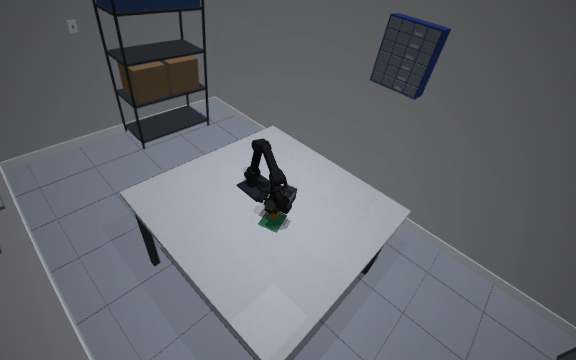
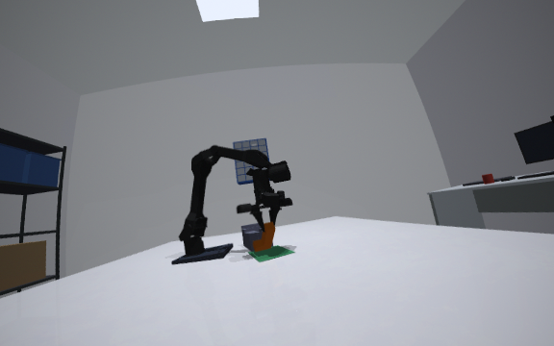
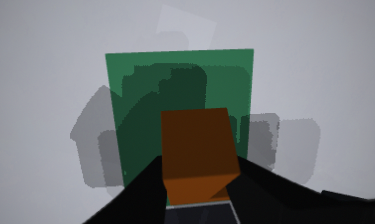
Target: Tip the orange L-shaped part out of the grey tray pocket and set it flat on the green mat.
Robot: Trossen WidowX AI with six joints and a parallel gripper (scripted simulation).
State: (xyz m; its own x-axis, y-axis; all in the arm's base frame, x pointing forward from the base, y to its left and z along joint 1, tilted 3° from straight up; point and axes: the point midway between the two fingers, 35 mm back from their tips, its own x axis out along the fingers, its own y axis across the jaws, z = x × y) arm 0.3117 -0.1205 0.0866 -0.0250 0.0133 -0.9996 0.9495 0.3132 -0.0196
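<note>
The orange L-shaped part (image 1: 274, 214) (image 2: 264, 239) (image 3: 200, 145) is held upright on end, its foot low over the near edge of the green mat; I cannot tell whether it touches. My gripper (image 2: 268, 228) (image 3: 193, 161) is shut on its upper end, with a finger on each side in the wrist view. The green mat (image 1: 274, 227) (image 2: 274, 256) (image 3: 228, 57) lies flat and carries the shadows of the arm and part. The grey tray (image 1: 292, 193) (image 2: 251, 236) stands beside the mat, partly hidden behind the arm and part. Its pocket cannot be seen.
The arm's dark base plate (image 1: 248, 188) (image 2: 202, 255) lies on the white table (image 1: 208, 210) (image 2: 306, 293) near the tray. A shelf rack (image 1: 168, 52) and a wall drawer cabinet (image 1: 408, 55) (image 2: 250, 144) stand away from the table.
</note>
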